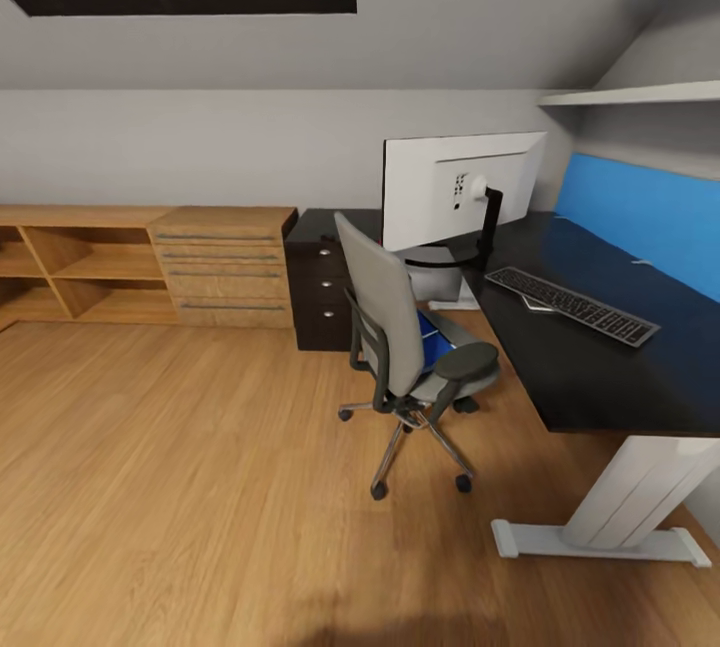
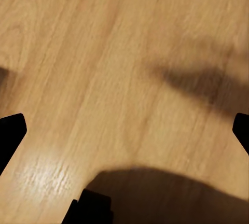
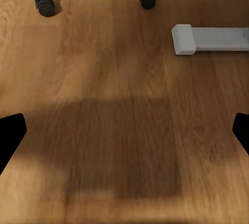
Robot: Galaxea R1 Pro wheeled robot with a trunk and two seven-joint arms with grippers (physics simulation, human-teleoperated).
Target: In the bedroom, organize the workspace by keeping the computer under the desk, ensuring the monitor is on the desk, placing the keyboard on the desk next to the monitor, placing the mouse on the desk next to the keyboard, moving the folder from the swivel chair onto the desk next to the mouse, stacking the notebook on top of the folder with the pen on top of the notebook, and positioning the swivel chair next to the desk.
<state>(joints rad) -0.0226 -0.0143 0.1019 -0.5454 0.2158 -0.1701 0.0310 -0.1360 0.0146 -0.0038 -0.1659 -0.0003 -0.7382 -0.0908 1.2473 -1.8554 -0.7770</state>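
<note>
The bench (image 1: 600, 367) runs along the right wall, black top under a blue back panel. On it the monitor (image 1: 455, 189) stands at the far end, its white back facing us, with the keyboard (image 1: 572, 304) lying just in front. The swivel chair (image 1: 400, 347) sits just beside the bench edge, the folder (image 1: 432, 344) flat on its seat. Left hand (image 2: 124, 130) and right hand (image 3: 124, 130) both hang over the wood floor (image 1: 200, 487), fingers spread wide, nothing between them.

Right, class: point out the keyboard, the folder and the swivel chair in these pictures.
keyboard (image 1: 572, 305), head view, middle of its key rows
folder (image 1: 431, 343), head view, blue face showing past the chair back
swivel chair (image 1: 380, 312), head view, grey backrest
</note>
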